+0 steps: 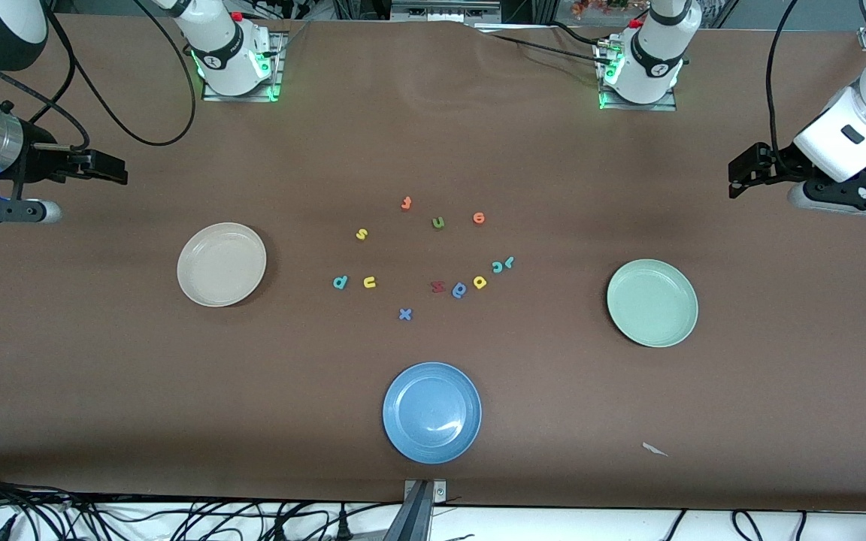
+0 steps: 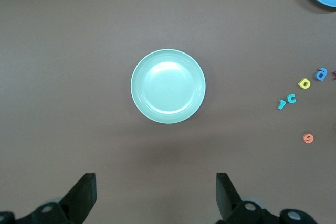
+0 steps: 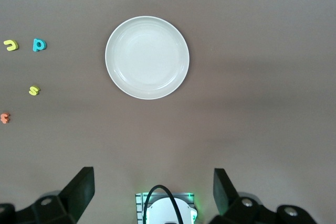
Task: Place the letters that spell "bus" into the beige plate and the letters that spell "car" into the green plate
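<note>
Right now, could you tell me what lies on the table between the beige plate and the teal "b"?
Nothing: in the front view, only bare brown table separates the beige plate from the teal "b". The right wrist view shows the same gap.

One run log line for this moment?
left gripper open, waiting | right gripper open, waiting | beige plate, green plate empty

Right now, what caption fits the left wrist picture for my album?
The left tool hangs open over the brown table, the empty green plate below, foam letters beside it.
</note>
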Available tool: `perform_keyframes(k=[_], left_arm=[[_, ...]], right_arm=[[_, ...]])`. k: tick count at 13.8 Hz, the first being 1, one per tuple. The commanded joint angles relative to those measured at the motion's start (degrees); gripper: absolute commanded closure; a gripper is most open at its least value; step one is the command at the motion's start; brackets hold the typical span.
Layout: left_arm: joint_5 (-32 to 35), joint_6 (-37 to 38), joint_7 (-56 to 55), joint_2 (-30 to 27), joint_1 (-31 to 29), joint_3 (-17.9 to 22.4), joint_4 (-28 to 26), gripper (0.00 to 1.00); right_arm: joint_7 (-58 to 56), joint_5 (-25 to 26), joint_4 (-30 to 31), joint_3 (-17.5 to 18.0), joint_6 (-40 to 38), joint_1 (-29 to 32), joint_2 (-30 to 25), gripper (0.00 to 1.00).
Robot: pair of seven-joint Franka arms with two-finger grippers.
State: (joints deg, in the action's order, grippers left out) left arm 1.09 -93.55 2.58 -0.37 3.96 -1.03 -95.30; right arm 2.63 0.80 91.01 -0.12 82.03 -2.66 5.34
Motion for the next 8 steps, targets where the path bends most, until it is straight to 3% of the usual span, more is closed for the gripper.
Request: perform_keyframes(k=[1, 8], left_arm=[[-0.04, 1.35, -0.38, 0.72, 0.08, -0.02, 1.87, 0.00], [-0.04, 1.35, -0.38, 0.64, 0.09, -0.02, 1.87, 0.00]], right_arm=[[-1.31, 0.25, -0.14, 0.21, 0.23, 0.37, -0.06, 0.00], [-1.31, 0.17, -0.22, 0.21, 0.50, 0.46, -0.06, 0.00]])
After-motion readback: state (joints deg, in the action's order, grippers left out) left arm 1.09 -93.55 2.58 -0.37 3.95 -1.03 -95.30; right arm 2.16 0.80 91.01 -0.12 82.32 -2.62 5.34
